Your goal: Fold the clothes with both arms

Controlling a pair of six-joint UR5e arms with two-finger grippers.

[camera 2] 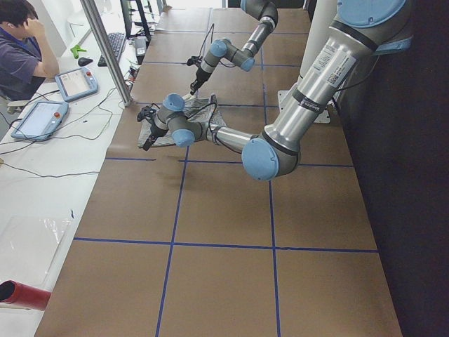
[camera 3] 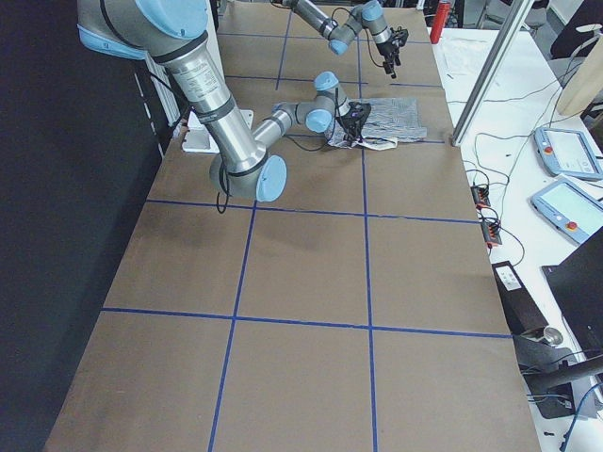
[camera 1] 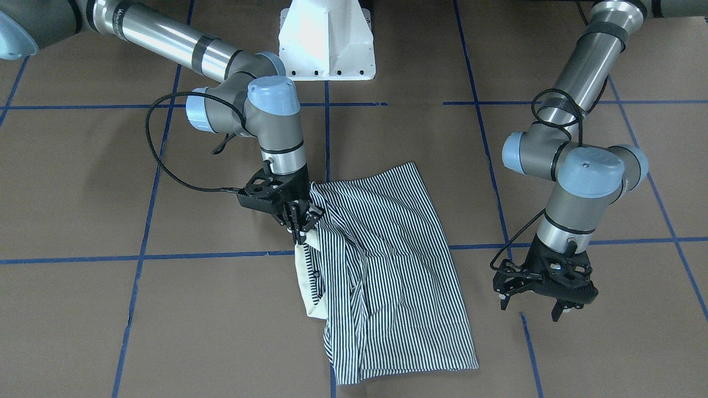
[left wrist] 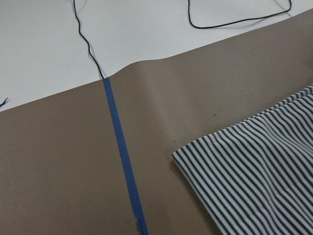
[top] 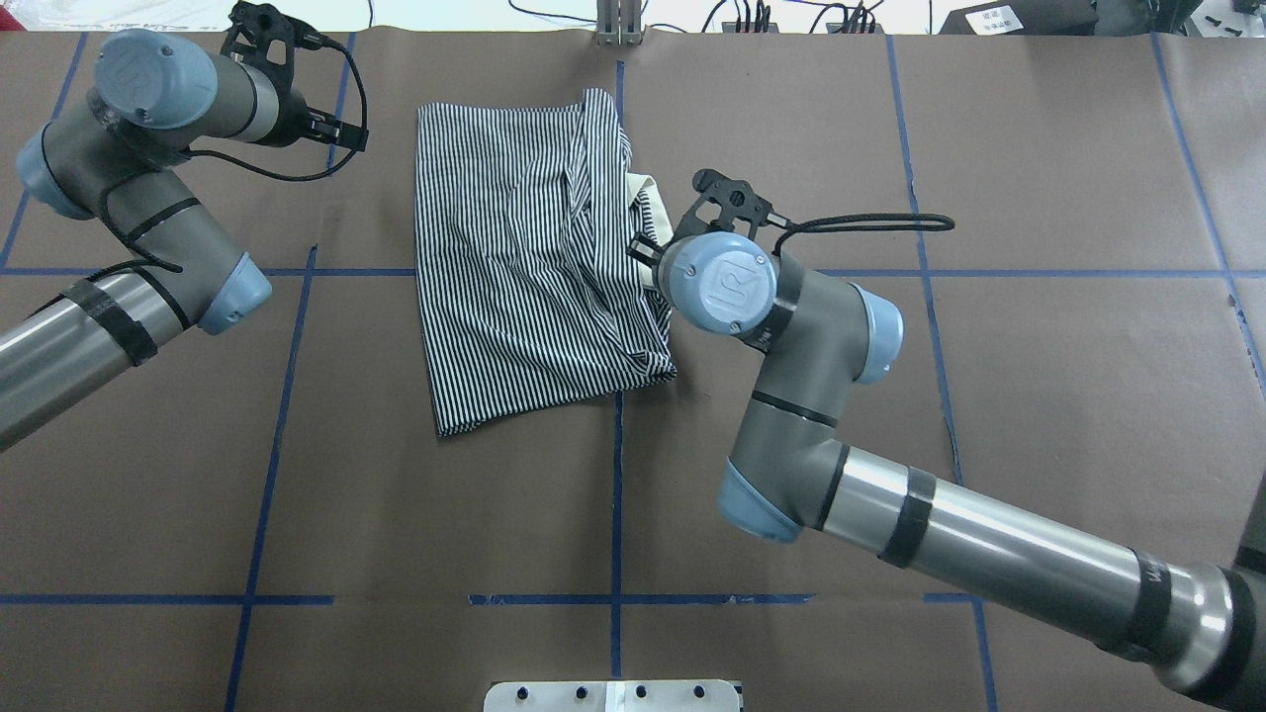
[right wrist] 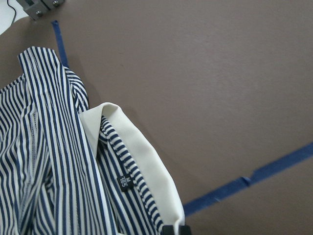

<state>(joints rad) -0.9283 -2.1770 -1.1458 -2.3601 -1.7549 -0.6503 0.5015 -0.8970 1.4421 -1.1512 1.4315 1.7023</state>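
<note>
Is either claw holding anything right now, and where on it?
The right claw pinches the shirt at the end of its cream collar. The left claw is open, holding nothing, beside the shirt.

Table cover [top: 1039, 445]: brown paper, marked with a blue tape grid [top: 615, 494].
Bench [camera 2: 42, 200]: white, at 9 o'clock, carrying tablets [camera 2: 76, 83].
Post [camera 2: 105, 49]: metal, at 11 o'clock.

Note for you: striped polo shirt [top: 524, 287] lies rumpled, folded, on the surface [top: 989, 415]. Cream collar [top: 648, 188] at its 2 o'clock overhead, pinched by right gripper [camera 1: 298, 235]; left gripper [camera 1: 531, 308] spread, clear at 10 o'clock.
</note>
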